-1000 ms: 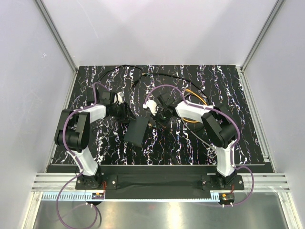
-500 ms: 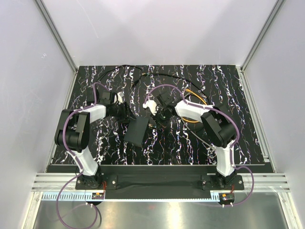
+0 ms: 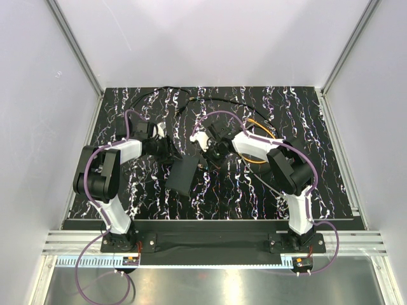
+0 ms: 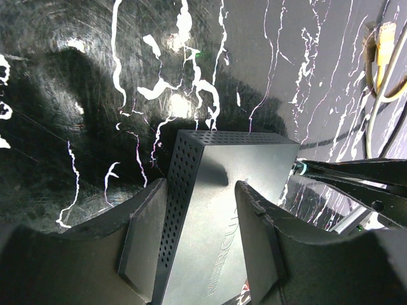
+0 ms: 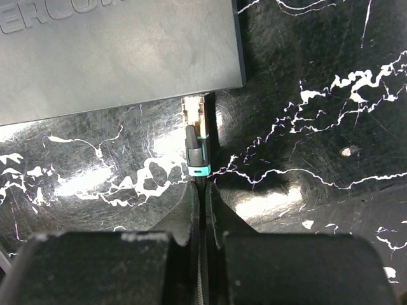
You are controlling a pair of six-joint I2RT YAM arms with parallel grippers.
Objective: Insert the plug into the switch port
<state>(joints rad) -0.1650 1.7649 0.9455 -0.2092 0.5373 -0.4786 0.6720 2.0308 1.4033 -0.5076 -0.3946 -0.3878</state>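
Left pincer (image 4: 202, 235) clamped across switch box (image 4: 229, 184). Right pincer (image 5: 202, 197) pinching plug (image 5: 196, 143) by tail; plug tip at box edge, twelve o'clock.

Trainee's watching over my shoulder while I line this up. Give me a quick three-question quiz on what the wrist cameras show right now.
1. True or false: the plug lies loose, with no fingers on it.
2. The left gripper has its fingers: A) closed on a yellow cable; B) on either side of the switch box; C) shut on nothing.
3. What colour is the boot at the back of the plug?
Key: 1 false, the right gripper pinches its rear end. 2 B. 3 teal.
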